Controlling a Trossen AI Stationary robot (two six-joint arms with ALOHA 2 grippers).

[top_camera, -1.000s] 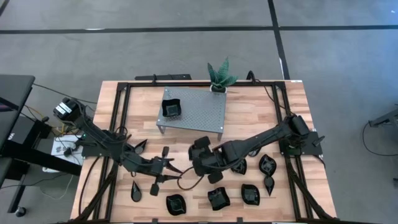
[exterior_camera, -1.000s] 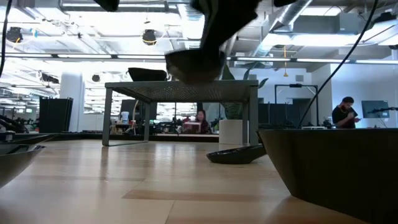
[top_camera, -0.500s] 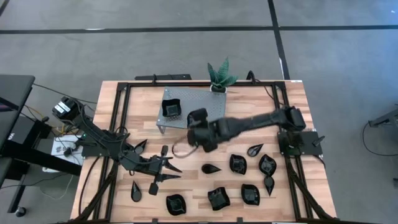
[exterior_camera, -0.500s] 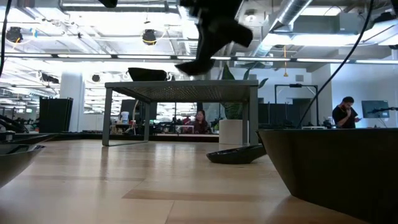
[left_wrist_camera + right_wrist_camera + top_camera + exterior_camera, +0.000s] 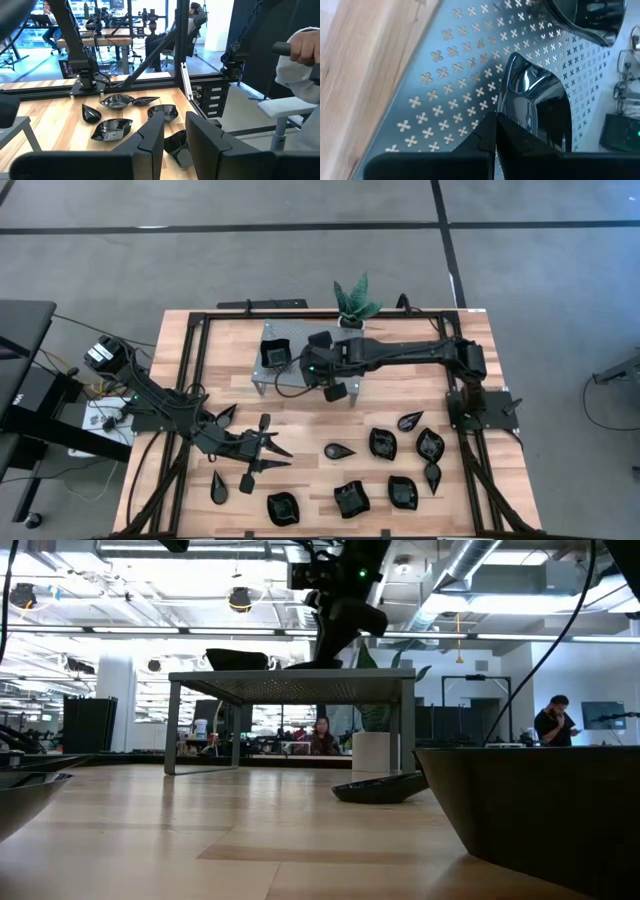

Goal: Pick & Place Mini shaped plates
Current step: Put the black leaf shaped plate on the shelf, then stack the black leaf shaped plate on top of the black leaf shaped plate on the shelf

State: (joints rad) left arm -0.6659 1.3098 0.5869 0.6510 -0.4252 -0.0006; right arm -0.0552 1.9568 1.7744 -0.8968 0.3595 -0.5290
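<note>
The right jaws (image 5: pixel 496 131) are clamped on the rim of a glossy black plate (image 5: pixel 536 107), held low over the perforated metal shelf (image 5: pixel 445 75). Released tilted, it could rock or slide into the square plate (image 5: pixel 274 355) just beyond the jaws. The right arm reaches across the worktop (image 5: pixel 400 395) to the shelf. Farther off, the left jaws (image 5: pixel 175 132) wait slightly apart above the remaining plates (image 5: pixel 383 444).

High cam straight down, low cam level; both share perforated stand (image 5: pixel 308 355).
</note>
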